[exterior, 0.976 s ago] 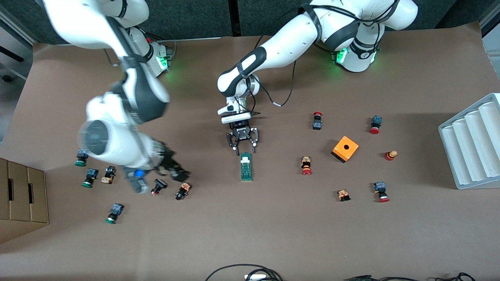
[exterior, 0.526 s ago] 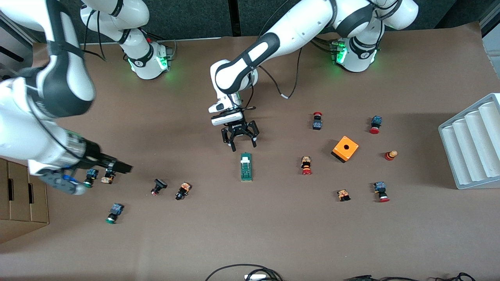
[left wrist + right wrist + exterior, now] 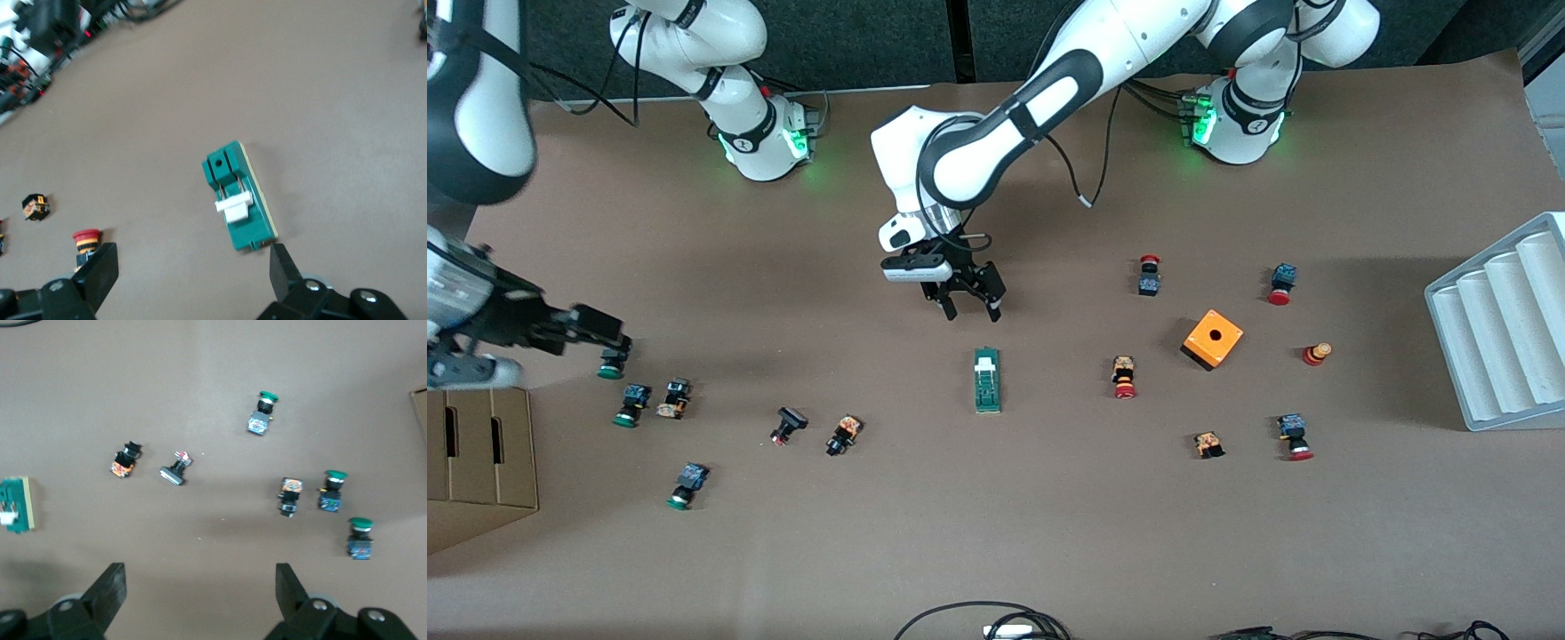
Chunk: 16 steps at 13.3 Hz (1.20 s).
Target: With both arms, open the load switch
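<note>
My work surface is a table covered with brown paper. A dark panelled wall runs along its edge by the bases. A cardboard box sits at the right arm's end; a grey ridged tray sits at the left arm's end. Black cables lie at the edge nearest the front camera.

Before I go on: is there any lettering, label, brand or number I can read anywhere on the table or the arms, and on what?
No text can be read in any view.
Left arm's base: a small dark mark on the collar, too small to read.
Right arm's base: a similar mark, too small to read.
Load switch: no lettering visible, only its white piece.
Orange cube, push buttons, cardboard box and white tray: no print visible.
</note>
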Tool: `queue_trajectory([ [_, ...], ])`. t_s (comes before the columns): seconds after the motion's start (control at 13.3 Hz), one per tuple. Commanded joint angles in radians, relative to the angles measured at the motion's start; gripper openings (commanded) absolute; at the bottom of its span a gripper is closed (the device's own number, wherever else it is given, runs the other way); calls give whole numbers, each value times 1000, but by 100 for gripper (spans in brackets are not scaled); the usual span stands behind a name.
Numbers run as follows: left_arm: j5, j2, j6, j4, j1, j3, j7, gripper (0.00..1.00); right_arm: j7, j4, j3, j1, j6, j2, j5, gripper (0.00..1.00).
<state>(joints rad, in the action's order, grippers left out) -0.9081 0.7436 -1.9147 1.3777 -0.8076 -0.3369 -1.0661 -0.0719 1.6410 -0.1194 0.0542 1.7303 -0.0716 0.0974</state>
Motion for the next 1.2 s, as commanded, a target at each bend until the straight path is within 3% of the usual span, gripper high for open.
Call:
queue_trajectory([
  [0.0, 195, -53, 2, 6, 82, -11, 203, 100, -46, 46, -5, 15, -8, 55, -118, 100],
  [0.3, 522, -113, 5, 4, 211, -8, 587, 100, -34, 36, 1, 18, -23, 41, -134, 100],
  [0.53, 673, -161, 60, 6, 289, -8, 739, 100, -31, 25, 0, 16, -25, 39, -96, 100],
  [0.9, 712, -294, 247, 3, 422, -5, 750, 100, -42, 16, -3, 13, -28, 39, -97, 100],
  [1.13, 713, -381, 333, 3, 572, -5, 752, 100, -43, 5, -3, 10, -26, 32, -97, 100],
])
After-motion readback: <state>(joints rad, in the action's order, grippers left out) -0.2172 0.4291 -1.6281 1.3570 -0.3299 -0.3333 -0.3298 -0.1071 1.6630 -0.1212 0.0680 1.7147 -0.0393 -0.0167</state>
